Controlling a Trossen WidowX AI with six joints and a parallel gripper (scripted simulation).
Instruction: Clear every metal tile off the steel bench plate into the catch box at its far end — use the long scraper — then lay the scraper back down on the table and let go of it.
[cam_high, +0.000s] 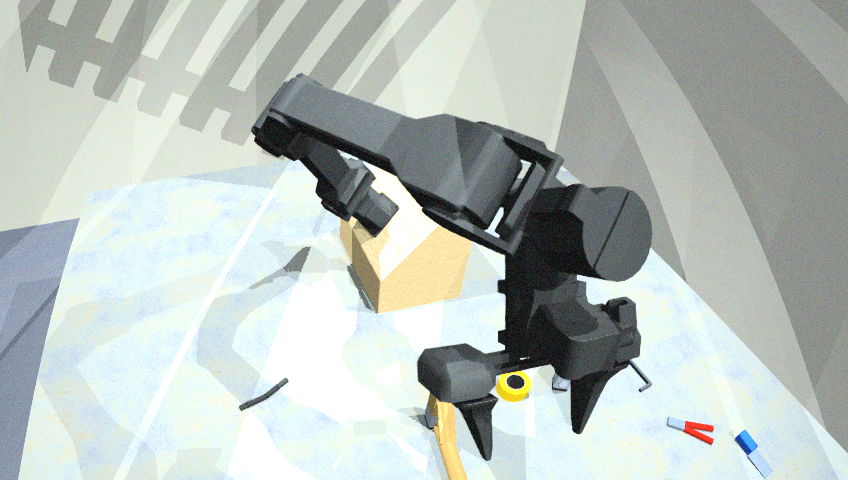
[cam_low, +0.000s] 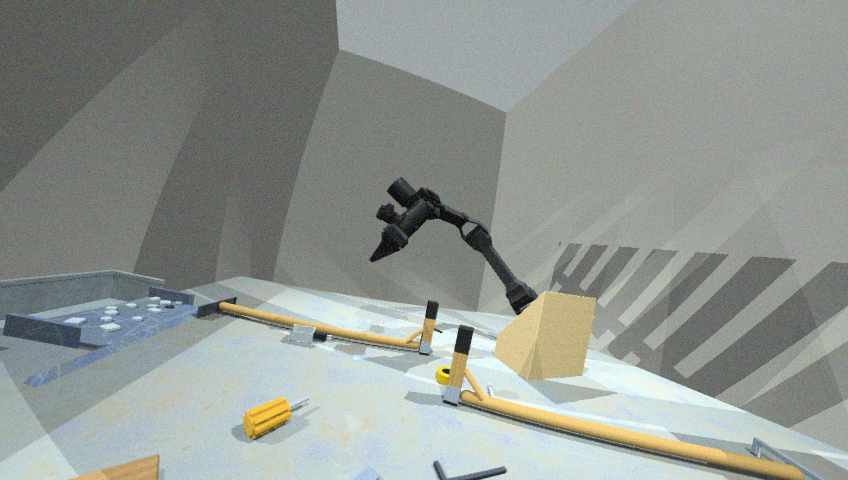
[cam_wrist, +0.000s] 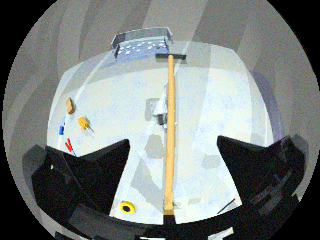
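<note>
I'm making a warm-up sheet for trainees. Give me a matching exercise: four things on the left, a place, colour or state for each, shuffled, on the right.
Column one
A. metal tiles
B. pliers
C. screwdriver
D. jaws

Column two
1. has a chunky, ridged yellow-orange handle
2. open, with nothing held between them
3. scattered on the steel bench plate
4. has two red handles

Right pairs: A-3, B-4, C-1, D-2
</note>
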